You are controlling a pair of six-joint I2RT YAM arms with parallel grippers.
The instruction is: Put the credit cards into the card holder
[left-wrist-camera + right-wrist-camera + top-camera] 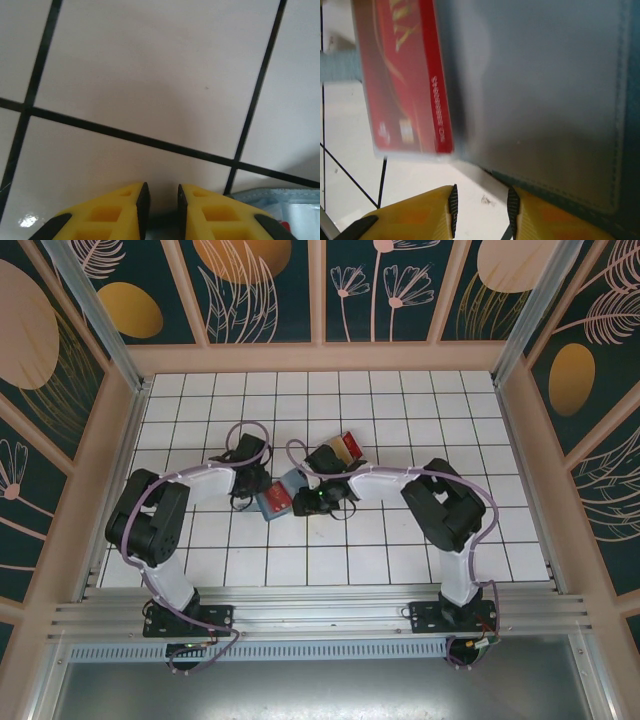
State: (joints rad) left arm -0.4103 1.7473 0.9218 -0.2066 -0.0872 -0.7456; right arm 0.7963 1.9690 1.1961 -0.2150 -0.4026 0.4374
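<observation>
Fingers (120, 215) narrow on L gripper (160, 194), R gripper (481, 199); R cam adds red card (405, 75) print.

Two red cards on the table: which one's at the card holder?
The nearer red card, against the teal card holder; the other red card lies farther back beside a tan card.

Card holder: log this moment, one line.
card holder between claws | red card at its edge, insertion unclear | left claw narrowly open beside it | right claw narrowly open at it | more cards behind
</observation>
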